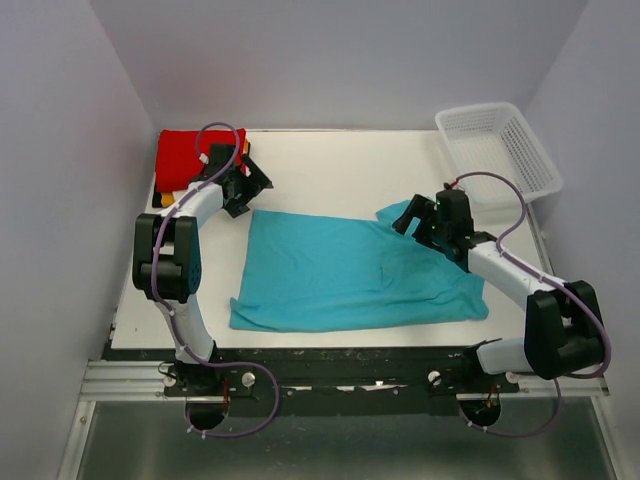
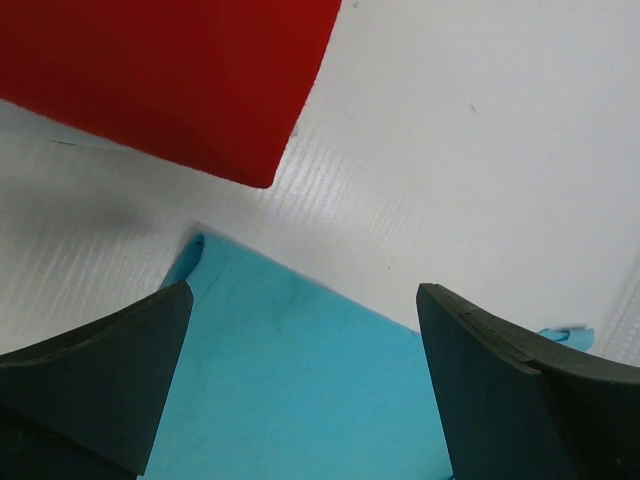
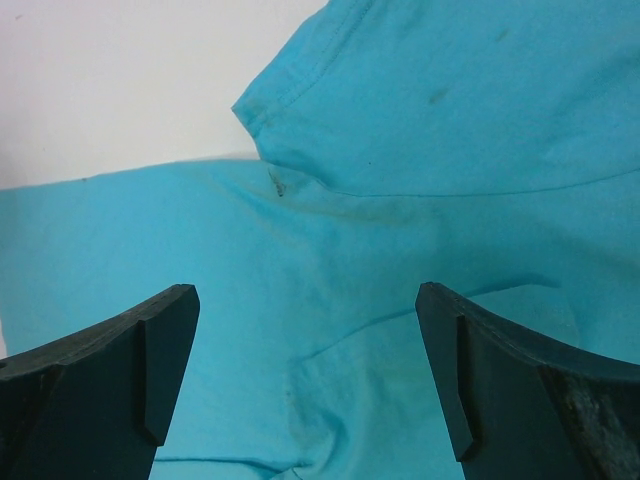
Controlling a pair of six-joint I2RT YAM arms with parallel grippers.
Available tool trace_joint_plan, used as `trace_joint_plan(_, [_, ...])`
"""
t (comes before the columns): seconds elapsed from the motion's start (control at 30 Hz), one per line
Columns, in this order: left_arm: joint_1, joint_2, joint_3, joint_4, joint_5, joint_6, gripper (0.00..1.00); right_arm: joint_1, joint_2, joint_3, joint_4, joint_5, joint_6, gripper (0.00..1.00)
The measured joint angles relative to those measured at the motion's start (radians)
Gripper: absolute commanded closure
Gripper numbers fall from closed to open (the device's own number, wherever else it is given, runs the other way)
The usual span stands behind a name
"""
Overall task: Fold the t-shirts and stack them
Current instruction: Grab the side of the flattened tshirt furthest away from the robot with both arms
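one turquoise shirt lies spread flat mid-table, with a sleeve at two o'clock. there's one folded pile at ten o'clock, red shirt on top. orange and black folded shirts peek out beneath, half hidden, too little showing to count. one white basket sits at two o'clock. the left gripper is over the shirt's ten o'clock corner and the right gripper is above the sleeve. both have jaws spread wide and are holding nothing. the table is white, the walls pale lilac.
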Motion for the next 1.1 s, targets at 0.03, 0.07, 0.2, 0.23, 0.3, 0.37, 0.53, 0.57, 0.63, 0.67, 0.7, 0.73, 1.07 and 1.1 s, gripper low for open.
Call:
trace_joint_plan(0.03, [0.000,0.000,-0.003,0.001,0.000,-0.003,0.01,0.002,-0.001,-0.003,0.000,0.001,-0.003,0.00])
trace_joint_plan(0.07, [0.000,0.000,-0.003,0.002,0.000,-0.005,0.01,0.005,-0.002,-0.005,-0.002,0.004,-0.007,0.00])
trace_joint_plan(0.2, [0.000,0.000,-0.006,0.002,0.000,-0.007,0.01,0.035,-0.004,-0.025,-0.016,0.044,-0.010,0.00])
trace_joint_plan(0.23, [0.000,-0.002,-0.013,0.009,0.001,-0.007,0.01,0.040,-0.004,-0.035,-0.020,0.057,-0.007,0.00])
trace_joint_plan(0.3, [0.000,-0.003,-0.028,0.017,0.002,-0.008,0.01,0.048,-0.002,-0.056,-0.047,0.085,0.004,0.00])
trace_joint_plan(0.37, [0.000,-0.003,-0.043,0.018,0.005,-0.008,0.01,0.048,0.008,-0.065,-0.076,0.115,0.026,0.00])
trace_joint_plan(0.53, [0.000,-0.004,-0.056,0.020,0.020,-0.018,0.01,0.047,0.053,-0.073,-0.108,0.204,0.082,0.00])
trace_joint_plan(0.57, [0.000,-0.005,-0.056,0.019,0.024,-0.021,0.01,0.047,0.058,-0.072,-0.109,0.216,0.089,0.00])
trace_joint_plan(0.63, [0.000,-0.005,-0.056,0.018,0.029,-0.029,0.01,0.042,0.069,-0.064,-0.110,0.238,0.103,0.00])
trace_joint_plan(0.67, [0.000,-0.005,-0.056,0.018,0.032,-0.034,0.01,0.037,0.074,-0.060,-0.111,0.247,0.106,0.00])
trace_joint_plan(0.7, [0.000,-0.005,-0.057,0.018,0.037,-0.043,0.01,0.030,0.080,-0.055,-0.113,0.254,0.108,0.00])
trace_joint_plan(0.73, [0.000,-0.005,-0.058,0.018,0.042,-0.048,0.01,0.022,0.085,-0.050,-0.117,0.260,0.108,0.00])
trace_joint_plan(1.07, [-0.013,0.002,-0.047,-0.005,0.062,-0.081,0.01,-0.029,0.092,-0.038,-0.130,0.237,0.034,0.00])
trace_joint_plan(1.1, [-0.015,0.010,-0.036,-0.006,0.069,-0.084,0.01,-0.029,0.091,-0.038,-0.132,0.235,0.026,0.00])
